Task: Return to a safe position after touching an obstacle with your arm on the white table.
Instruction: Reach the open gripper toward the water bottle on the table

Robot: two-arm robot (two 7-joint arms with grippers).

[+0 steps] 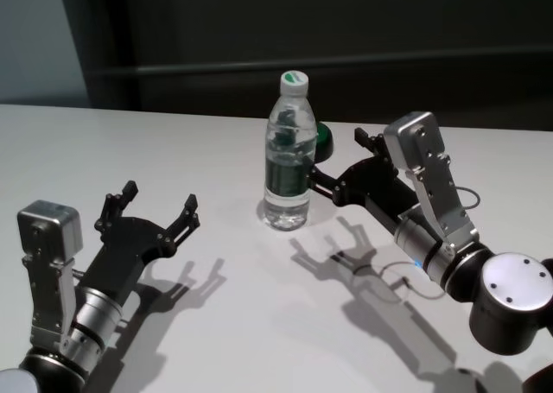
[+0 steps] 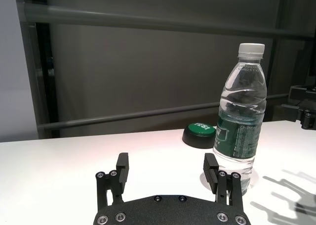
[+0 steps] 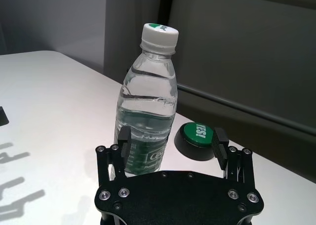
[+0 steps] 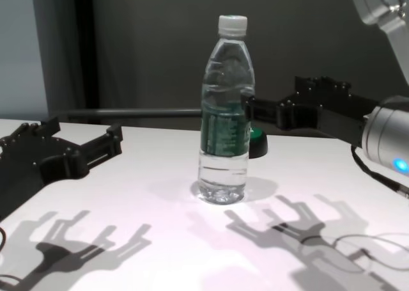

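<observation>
**Two open grippers, one bottle standing between them**

Two arms hover over the white bench (image 1: pixel 173 142), and the one that matters is on the robot's right. The right gripper (image 1: pixel 341 164) reaches in toward the water bottle (image 1: pixel 289 151), which stands upright near the middle of the bench with its cap on and its long axis vertical. From the head view the right gripper's fingers (image 3: pixel 123 138) are spread wide, holding nothing, with their tips right up against the bottle's label band. I cannot tell for sure whether they touch it or sit just beside it. In the right wrist view the bottle stands before one finger rather than centred in the gap.

Behind the bottle, partly hidden by it, sits a small green-topped button (image 3: pixel 196 140) on a black base, close to the same gripper.

The left gripper (image 1: pixel 154 210) hangs well apart from the bottle on the robot's left, its fingers likewise spread and empty, looking idle.

So the bottle lies straight ahead of the right fingers, toward the bench's centre. My guess is that a safe retreat means drawing that arm back along its own line, away from the bottle. A sideways swing could tip something so tall and narrow.
</observation>
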